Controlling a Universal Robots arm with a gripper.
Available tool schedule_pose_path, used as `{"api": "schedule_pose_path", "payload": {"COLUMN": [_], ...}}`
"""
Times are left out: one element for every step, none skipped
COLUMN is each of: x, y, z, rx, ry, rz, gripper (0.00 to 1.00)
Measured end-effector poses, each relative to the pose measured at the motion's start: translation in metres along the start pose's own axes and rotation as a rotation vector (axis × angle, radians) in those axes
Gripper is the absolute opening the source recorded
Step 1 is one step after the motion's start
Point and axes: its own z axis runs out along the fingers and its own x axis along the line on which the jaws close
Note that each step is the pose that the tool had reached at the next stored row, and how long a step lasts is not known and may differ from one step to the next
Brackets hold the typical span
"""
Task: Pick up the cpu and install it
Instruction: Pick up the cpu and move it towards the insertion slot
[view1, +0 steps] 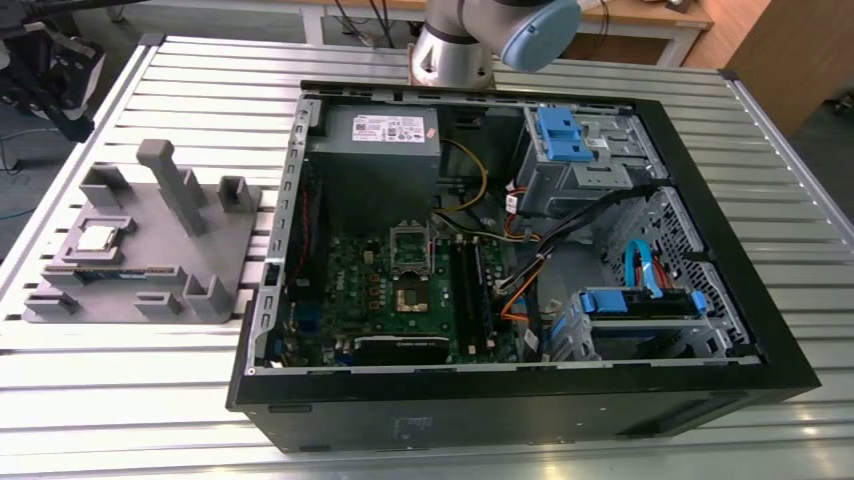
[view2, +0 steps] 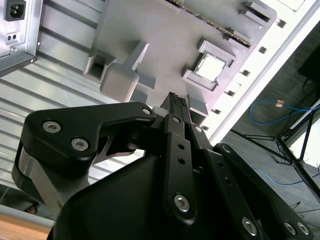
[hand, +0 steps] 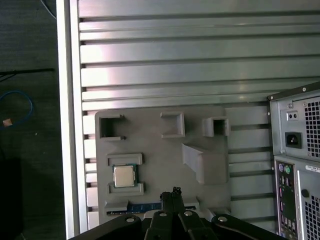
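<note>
Cpu (hand: 123, 176) flat in a pocket of the grey fixture (hand: 155, 150) on the slatted surface (hand: 175, 50), hand (hand: 174, 192) narrow, empty, apart from it; likely hazard: off-centre descent clipping pocket walls, tilting or scratching chip.

On the slatted table (view1: 160, 380), the fixture tray (view1: 227, 235) lay toward the exterior view's left, and the open computer case (view1: 534, 410) stood just beside it toward the exterior view's right. The cpu (view1: 96, 238) sat in a pocket on the tray, seen in both wrist views (view2: 210, 67) (hand: 123, 176), with the memory stick (view1: 114, 270) near it on the same tray. Inside the case the motherboard (view1: 360, 290) lay on the floor, the power supply (view1: 384, 130) behind it, and the drive cages (view1: 581, 150) to the exterior view's right.
</note>
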Motion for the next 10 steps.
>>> {"api": "schedule_pose_path", "payload": {"x": [0.0000, 0.0000, 0.0000, 0.0001, 0.0001, 0.0001, 0.0002, 0.0002, 0.0003, 0.0004], "y": [0.0000, 0.0000, 0.0000, -0.0001, -0.0002, -0.0004, -0.0007, -0.0010, -0.0013, -0.0015], "z": [0.0002, 0.0005, 0.0011, 0.0019, 0.0030, 0.0043, 0.0059, 0.0076, 0.0093, 0.0111], "rx": [0.0000, -0.0002, -0.0003, -0.0003, -0.0001, -0.0001, -0.0001, -0.0002, -0.0001, 0.0000], "ry": [-0.0001, -0.0002, -0.0004, -0.0004, -0.0002, -0.0002, -0.0002, -0.0002, -0.0001, 0.0000], "rz": [0.000, 0.000, 0.000, 0.000, 0.000, 0.000, 0.000, 0.000, 0.000, 0.000], "gripper": [0.11, 0.11, 0.11, 0.11, 0.11, 0.11, 0.11, 0.11, 0.11, 0.11]}}
